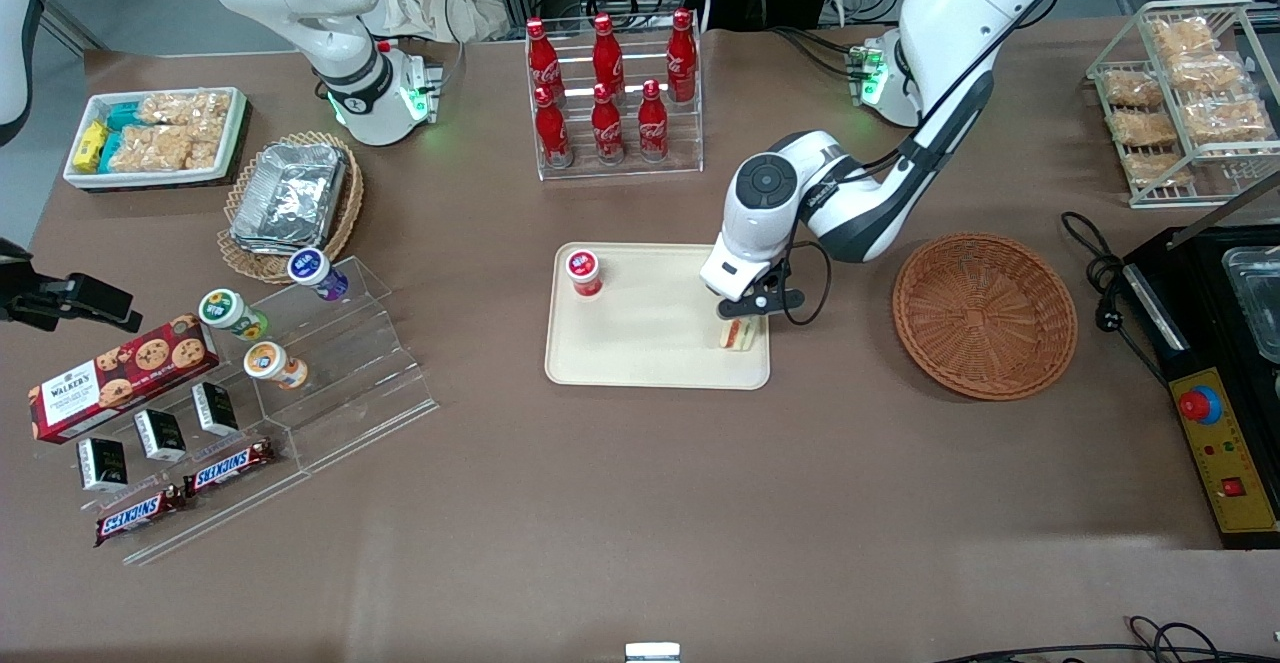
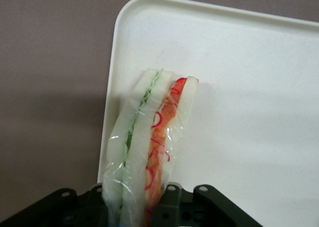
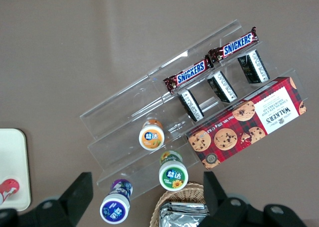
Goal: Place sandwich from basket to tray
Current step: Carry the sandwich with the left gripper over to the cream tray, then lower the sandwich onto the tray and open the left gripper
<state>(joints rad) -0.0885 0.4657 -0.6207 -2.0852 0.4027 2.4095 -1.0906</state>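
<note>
Right now I've got the gripper point(image 1: 741, 326) low over the tray point(image 1: 640, 353), at the tray's corner nearest the front camera on the working arm's end. Its fingers are closed on the sandwich point(image 1: 735, 335). From the wrist cam the sandwich point(image 2: 149, 142) is wrapped in clear film, the bread layers standing on edge, one seam green, the other orange-red. Its wide end sits between the black gripper point(image 2: 144, 207) parts, and the pointed end reaches out over the tray point(image 2: 249, 87) surface close to the rim. I can't tell whether the sandwich is touching the tray or just above it.

On the same tray I see a red-lidded cup point(image 1: 584, 271) toward the parked arm's end, well apart from the sandwich.

Beside the tray, toward the working arm's end, sits the basket point(image 1: 985, 315), reddish-brown wicker, nothing visible inside it. A black control box with a red button point(image 1: 1215, 433) is further out that way.

Farther from the front camera than the tray is a clear rack of red cola bottles point(image 1: 612, 93).

Toward the parked arm's end I see a clear stepped display stand point(image 1: 300, 383) carrying three small lidded cups, small dark cartons and two Snickers bars point(image 1: 185, 493). A cookie box point(image 1: 118, 375) leans at its edge. A lighter wicker basket with foil containers point(image 1: 292, 198) sits just beside the stand, farther from the camera.
</note>
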